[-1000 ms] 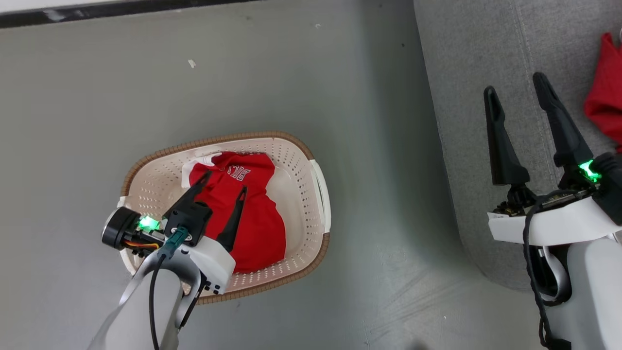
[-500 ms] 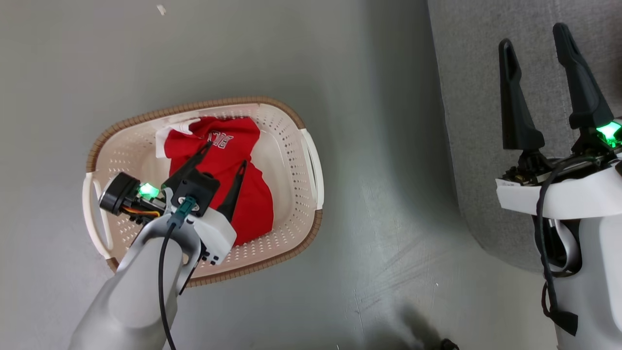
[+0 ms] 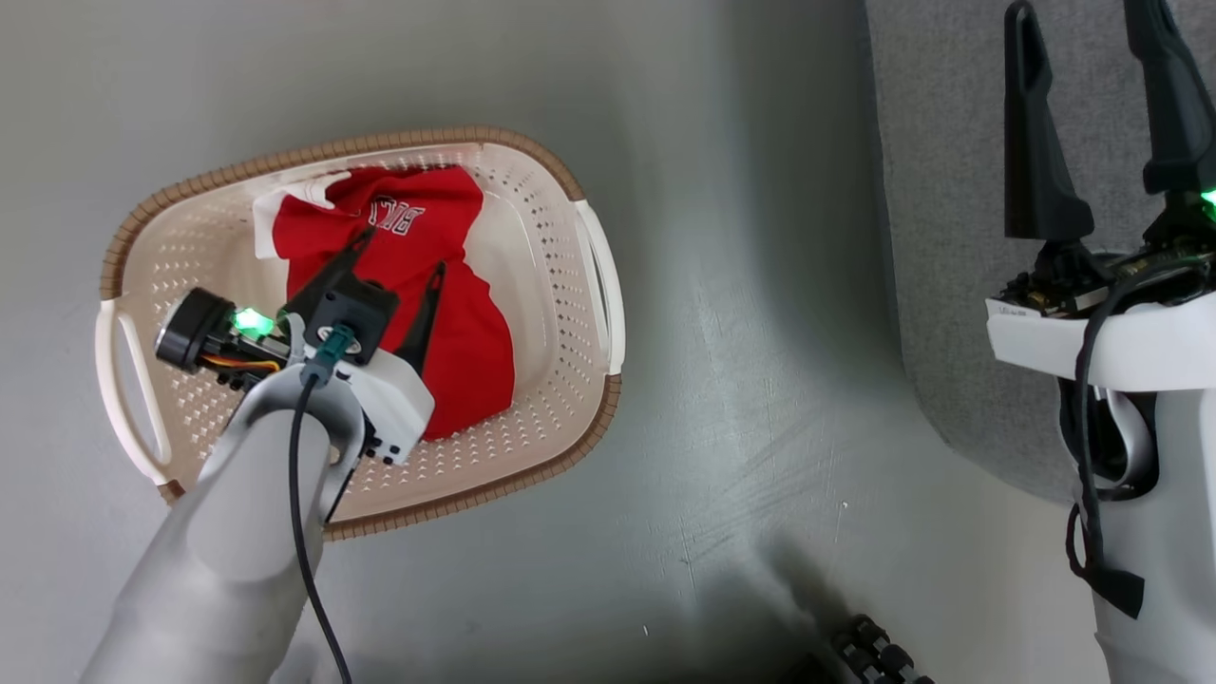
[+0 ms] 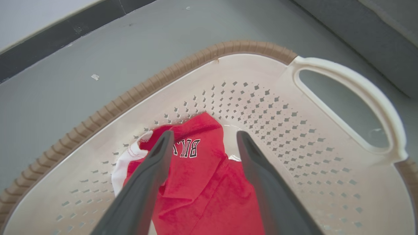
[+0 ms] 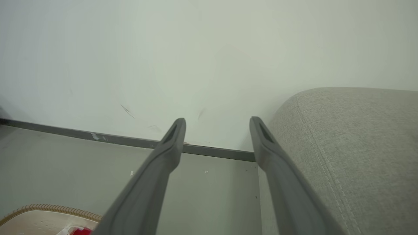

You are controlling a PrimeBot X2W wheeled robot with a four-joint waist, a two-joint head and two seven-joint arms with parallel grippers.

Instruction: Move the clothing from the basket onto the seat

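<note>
A red shirt [image 3: 456, 313] [image 4: 209, 182] with white collar and lettering lies crumpled in the cream basket [image 3: 560, 313] [image 4: 294, 107] on the floor. My left gripper [image 3: 401, 255] [image 4: 204, 137] hangs open above the shirt inside the basket, fingers straddling the lettered part, nothing held. My right gripper [image 3: 1078, 9] [image 5: 217, 120] stands open and empty over the grey-green sofa [image 3: 950, 190] [image 5: 352, 140] at the right.
Grey floor [image 3: 741, 380] separates the basket from the sofa's rounded edge. A pale wall with a dark baseboard [image 5: 209, 150] lies beyond. A dark ribbed object [image 3: 874, 651] pokes in at the head view's bottom edge.
The head camera has shifted, so the basket sits higher and further left in view. My left gripper stays open over the shirt, a little lower in the basket. The right gripper remains open.
</note>
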